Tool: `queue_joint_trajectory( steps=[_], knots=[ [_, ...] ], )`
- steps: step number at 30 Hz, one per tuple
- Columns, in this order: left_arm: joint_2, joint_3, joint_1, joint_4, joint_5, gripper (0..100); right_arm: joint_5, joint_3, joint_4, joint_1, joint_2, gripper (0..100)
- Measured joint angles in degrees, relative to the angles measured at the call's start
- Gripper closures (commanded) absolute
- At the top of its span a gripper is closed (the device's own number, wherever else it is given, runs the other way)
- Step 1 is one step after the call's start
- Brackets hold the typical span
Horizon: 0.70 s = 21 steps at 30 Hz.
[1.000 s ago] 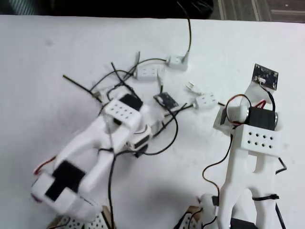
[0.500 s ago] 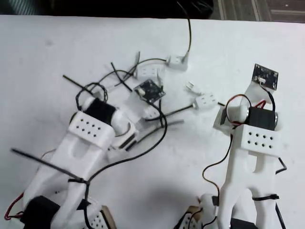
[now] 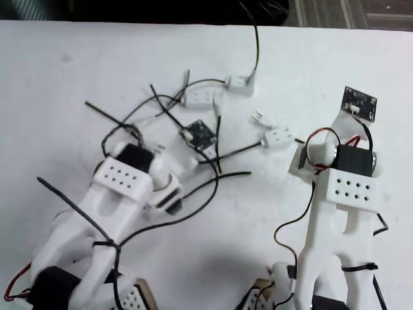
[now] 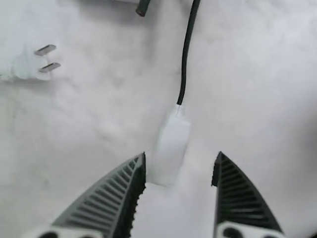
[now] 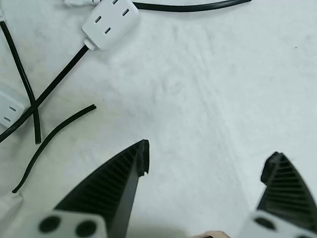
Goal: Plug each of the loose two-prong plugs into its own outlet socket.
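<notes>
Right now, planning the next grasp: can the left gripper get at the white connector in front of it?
Probably yes: the left gripper is open, with the white connector lying uncovered between its jaws.

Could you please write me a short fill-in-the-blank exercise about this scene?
The left tool stands ___ with a white connector between its fingers.
Its cord is ___.
The loose plug nearby shows ___ prongs.
The right tool hangs over the ___ table.
Missing words: open, black, two, white.
</notes>
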<state>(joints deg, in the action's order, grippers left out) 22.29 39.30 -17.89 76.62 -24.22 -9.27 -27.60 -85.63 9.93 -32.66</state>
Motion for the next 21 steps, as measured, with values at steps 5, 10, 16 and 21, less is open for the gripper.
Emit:
queue_joint_trajectory(
  steps=[5,10,16,21],
  knots=[
    [-0.6,0.5,7.6,-1.3,-6.0,77,0.0,0.0,0.0,0.0,0.0,64.0],
    [-7.1,0.5,13.8,-6.3,-9.7,77,0.0,0.0,0.0,0.0,0.0,64.0],
    [-18.5,0.3,15.4,-13.5,-10.2,77,0.0,0.0,0.0,0.0,0.0,64.0],
    [-21.2,-3.9,17.7,-13.6,-10.2,77,0.0,0.0,0.0,0.0,0.0,64.0]
  ],
)
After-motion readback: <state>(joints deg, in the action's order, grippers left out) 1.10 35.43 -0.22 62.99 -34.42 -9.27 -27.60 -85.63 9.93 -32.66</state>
